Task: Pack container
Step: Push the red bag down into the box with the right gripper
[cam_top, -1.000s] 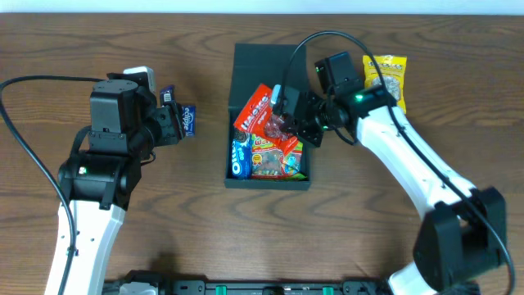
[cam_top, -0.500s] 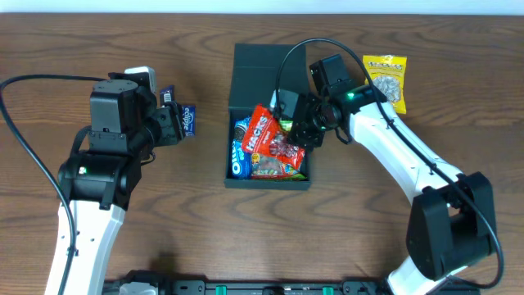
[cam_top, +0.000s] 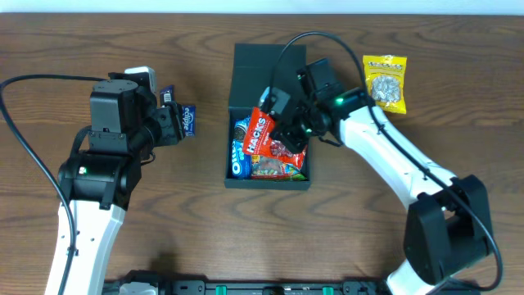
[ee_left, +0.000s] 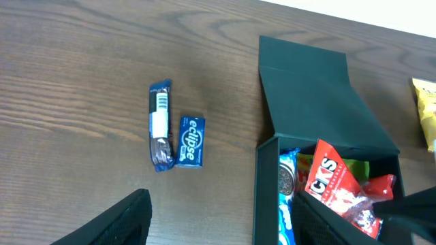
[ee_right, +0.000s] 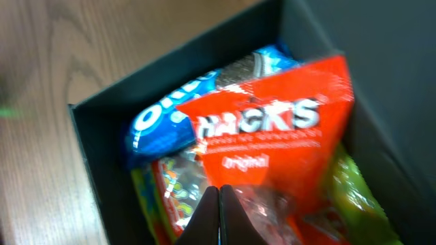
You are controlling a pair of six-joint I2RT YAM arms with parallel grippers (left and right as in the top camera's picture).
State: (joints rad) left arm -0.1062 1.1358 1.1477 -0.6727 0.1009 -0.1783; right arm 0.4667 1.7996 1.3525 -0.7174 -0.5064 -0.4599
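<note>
The dark teal container (cam_top: 268,185) sits mid-table with its flap lid (cam_top: 258,70) open toward the back. My right gripper (cam_top: 288,135) is shut and empty over a red Hacks packet (cam_top: 260,131) that rests on the snacks inside the box. In the right wrist view the closed fingers (ee_right: 219,197) are over the packet's (ee_right: 272,129) lower edge above a blue Oreo pack (ee_right: 163,126) and a colourful candy bag. My left gripper (cam_top: 176,123) is open and empty, left of the box; its fingers (ee_left: 221,228) frame the container's left wall (ee_left: 267,190).
A blue Eclipse gum pack (ee_left: 191,141) and a blue bar (ee_left: 160,126) lie side by side on the wood left of the container. A yellow snack packet (cam_top: 385,82) lies at the back right, beyond the right arm.
My right gripper has moved left over the container, and the red Hacks packet now stands more upright. The left arm has not moved.
</note>
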